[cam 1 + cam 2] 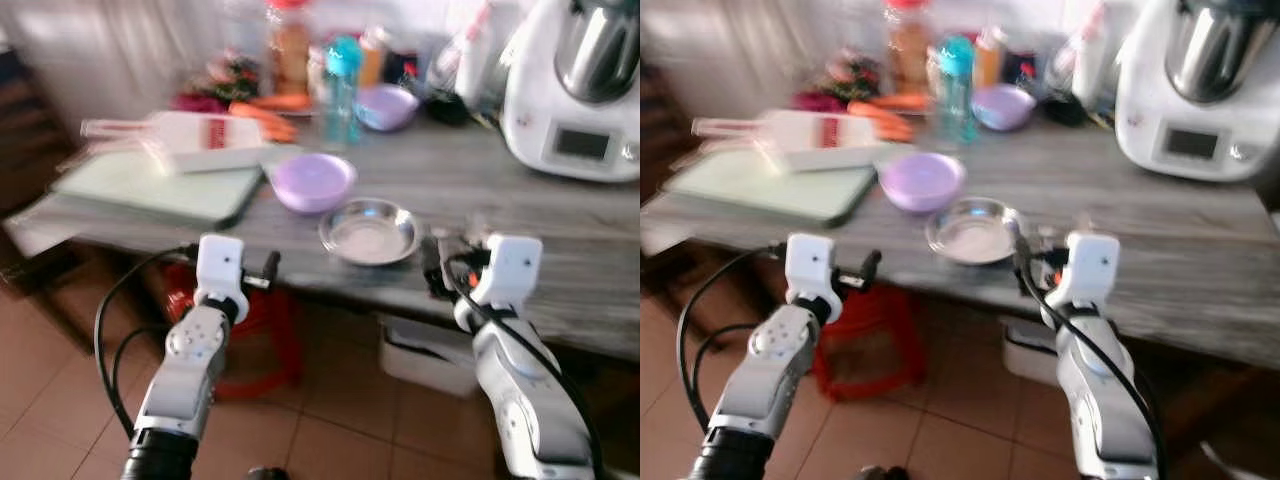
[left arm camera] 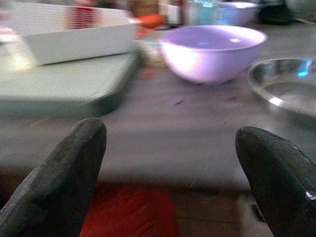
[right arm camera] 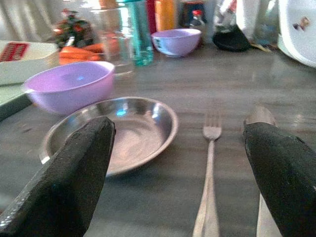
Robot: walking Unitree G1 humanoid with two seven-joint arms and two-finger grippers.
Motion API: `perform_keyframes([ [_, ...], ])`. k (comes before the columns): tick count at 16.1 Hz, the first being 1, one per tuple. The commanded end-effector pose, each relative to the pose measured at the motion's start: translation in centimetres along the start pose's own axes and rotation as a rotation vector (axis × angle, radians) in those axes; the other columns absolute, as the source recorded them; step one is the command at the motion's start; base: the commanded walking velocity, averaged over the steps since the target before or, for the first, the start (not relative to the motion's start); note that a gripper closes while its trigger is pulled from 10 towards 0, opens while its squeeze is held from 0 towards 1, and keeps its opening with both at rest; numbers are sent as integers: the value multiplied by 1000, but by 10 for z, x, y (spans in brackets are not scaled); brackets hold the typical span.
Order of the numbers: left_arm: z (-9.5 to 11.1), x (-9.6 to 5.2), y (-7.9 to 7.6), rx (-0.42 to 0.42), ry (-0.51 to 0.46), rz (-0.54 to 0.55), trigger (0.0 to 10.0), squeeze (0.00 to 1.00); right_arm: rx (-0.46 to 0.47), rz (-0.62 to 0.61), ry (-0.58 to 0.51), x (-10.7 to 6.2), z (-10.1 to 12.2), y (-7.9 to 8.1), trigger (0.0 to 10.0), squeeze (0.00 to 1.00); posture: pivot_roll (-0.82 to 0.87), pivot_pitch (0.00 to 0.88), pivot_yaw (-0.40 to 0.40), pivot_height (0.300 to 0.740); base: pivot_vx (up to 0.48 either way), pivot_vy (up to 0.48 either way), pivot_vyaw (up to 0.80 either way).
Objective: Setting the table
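Glossy steel dish [image 3: 123, 129], smooth lilac plastic bowl [image 3: 69, 85], metal fork [image 3: 209, 173], matt grey wood-grain tabletop [image 1: 480, 190].

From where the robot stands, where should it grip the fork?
Probably the fork by its handle, coming from the table's near edge with the open right gripper. It lies flat, tines pointing away, handle toward the robot, beside the steel plate.

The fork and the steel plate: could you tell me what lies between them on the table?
Nothing; in the right wrist view, bare grey tabletop separates the fork from the steel plate.
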State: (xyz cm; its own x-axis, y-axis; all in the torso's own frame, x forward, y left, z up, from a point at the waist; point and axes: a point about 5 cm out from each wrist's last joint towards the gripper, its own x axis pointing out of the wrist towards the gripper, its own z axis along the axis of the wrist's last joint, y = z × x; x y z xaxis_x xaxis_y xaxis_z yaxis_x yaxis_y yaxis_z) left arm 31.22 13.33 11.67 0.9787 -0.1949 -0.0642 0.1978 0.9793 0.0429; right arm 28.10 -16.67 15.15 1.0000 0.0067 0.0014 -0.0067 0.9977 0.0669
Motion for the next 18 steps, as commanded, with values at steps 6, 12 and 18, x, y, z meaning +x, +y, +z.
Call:
perform_keyframes([
  [6,-4,-1,1,15,19,-2,10000,0,-25,3,-67,3,7,2,10000,0,-29,0,37,740,-362,0,0],
  [12,-1,-3,-6,38,-24,-81,10000,0,-3,19,-45,2,1,3,10000,0,-27,0,38,740,-221,0,0],
  [18,3,-3,-9,19,-50,-149,10000,0,-51,-14,7,5,-3,7,10000,0,-29,0,40,740,0,-281,0],
])
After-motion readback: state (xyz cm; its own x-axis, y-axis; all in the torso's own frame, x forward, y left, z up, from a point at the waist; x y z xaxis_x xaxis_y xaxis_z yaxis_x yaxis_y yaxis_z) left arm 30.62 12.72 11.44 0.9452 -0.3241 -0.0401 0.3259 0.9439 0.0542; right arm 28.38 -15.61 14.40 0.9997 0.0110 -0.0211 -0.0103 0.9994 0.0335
